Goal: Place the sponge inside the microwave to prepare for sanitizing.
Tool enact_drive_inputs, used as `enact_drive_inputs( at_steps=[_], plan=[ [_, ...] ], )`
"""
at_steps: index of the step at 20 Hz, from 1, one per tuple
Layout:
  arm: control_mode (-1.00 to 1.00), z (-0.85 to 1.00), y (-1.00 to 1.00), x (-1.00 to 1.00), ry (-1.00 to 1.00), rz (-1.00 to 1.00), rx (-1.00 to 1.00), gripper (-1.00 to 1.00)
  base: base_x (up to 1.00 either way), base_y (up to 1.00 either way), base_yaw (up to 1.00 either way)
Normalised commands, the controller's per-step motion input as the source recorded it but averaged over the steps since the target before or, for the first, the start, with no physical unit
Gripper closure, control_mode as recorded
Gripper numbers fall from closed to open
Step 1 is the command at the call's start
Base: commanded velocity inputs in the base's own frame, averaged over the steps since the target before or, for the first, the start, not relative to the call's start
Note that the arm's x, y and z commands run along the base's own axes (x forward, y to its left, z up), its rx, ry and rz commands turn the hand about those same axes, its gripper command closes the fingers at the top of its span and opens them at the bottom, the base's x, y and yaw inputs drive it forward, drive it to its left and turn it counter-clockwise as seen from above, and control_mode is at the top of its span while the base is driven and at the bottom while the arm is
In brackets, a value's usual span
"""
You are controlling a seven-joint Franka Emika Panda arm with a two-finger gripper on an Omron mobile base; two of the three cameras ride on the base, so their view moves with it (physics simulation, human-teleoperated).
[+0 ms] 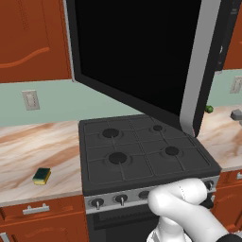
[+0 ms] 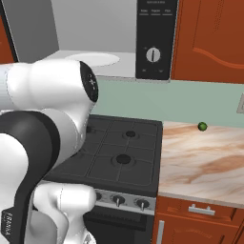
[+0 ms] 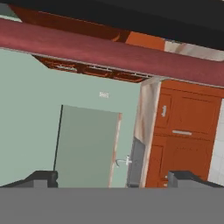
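— Sponge (image 1: 41, 176) location?
— Flat on the marble counter (image 1: 28, 156), left of the stove (image 1: 142, 153), green side up, near the front edge above a drawer handle (image 1: 36, 209). Well apart from everything else.

— Microwave (image 2: 95, 33)?
— Mounted above the stove. Door (image 1: 142, 52) swung wide open, dark glass facing out in the left base view. Grey inside and white round plate (image 2: 93, 59) visible from the right base view, with the black control panel and white knob (image 2: 152, 55) beside the opening.

— Gripper (image 3: 111, 177)?
— Spread wide, nothing between the fingertips (image 3: 41, 177). Dark red handle bar (image 3: 109, 50) crossing the top of the hand view, close ahead, not touched.

— Anything else on the counter?
— Small green ball (image 2: 202, 126) to the right of the stove, near the back wall. Light switch (image 1: 30, 99) on the green wall above the sponge side.

— Arm?
— White body low in front of the stove knobs (image 1: 108, 201), far from the sponge.
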Motion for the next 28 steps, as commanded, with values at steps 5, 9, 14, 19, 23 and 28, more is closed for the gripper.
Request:
enact_drive_inputs(
  at_steps=[5,9,14,19,23,28],
  plan=[
    [-1.0,0.0,-0.45,-0.1,-0.02,0.02,-0.03,-1.0,0.0,0.0,0.0],
    [-1.0,0.0,-0.44,-0.03,-0.03,0.0,-0.03,-1.0,0.0,0.0,0.0],
    [-1.0,-0.12,-0.32,0.25,0.0,-0.01,-0.08,-1.0,0.0,0.0,0.0],
    [-1.0,-0.23,-0.11,0.55,0.03,-0.06,-0.06,-1.0,0.0,0.0,0.0],
    [-1.0,-0.21,-0.14,0.57,0.1,0.03,0.02,-1.0,0.0,0.0,0.0],
    [-1.0,-0.14,-0.1,0.53,0.03,0.01,0.03,-1.0,0.0,0.0,0.0]
  ],
)
